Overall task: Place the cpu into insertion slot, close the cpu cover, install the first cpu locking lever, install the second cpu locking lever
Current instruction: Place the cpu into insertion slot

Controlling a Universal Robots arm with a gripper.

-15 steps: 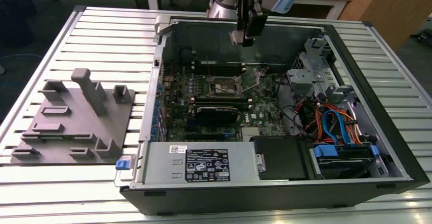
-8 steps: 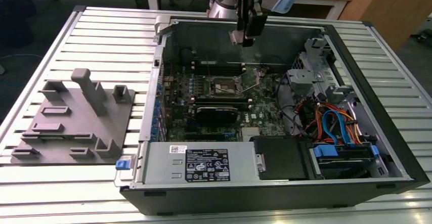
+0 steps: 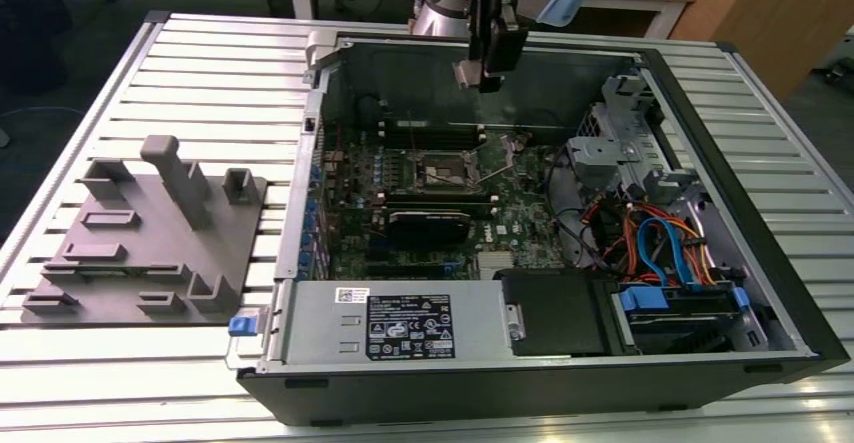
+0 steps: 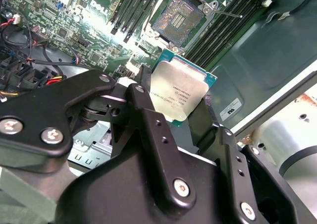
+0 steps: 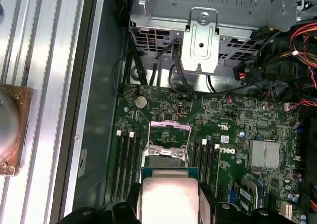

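My gripper point(image 4: 176, 92) is shut on the cpu point(image 4: 179, 91), a flat square chip with a silvery top and a green edge, gripped by two opposite sides between black fingers point(image 4: 205, 116). In the exterior view the gripper point(image 3: 487, 71) hangs above the far part of the open computer case. The insertion slot point(image 4: 177, 17) lies open on the green board, some way beyond the chip, with a thin locking lever point(image 4: 225, 13) sticking out beside it. In the first wrist view the cpu point(image 5: 168, 196) sits just short of the slot point(image 5: 167, 157), and the cpu cover point(image 5: 170, 127) stands raised at its far side.
Black memory slots point(image 4: 133, 6) flank the socket. A metal drive cage point(image 3: 607, 148) and coloured cables point(image 3: 654, 243) fill the case at the exterior view's right. The power supply point(image 3: 400, 328) sits at the front. A grey fixture plate point(image 3: 147, 233) lies on the slatted table at the left.
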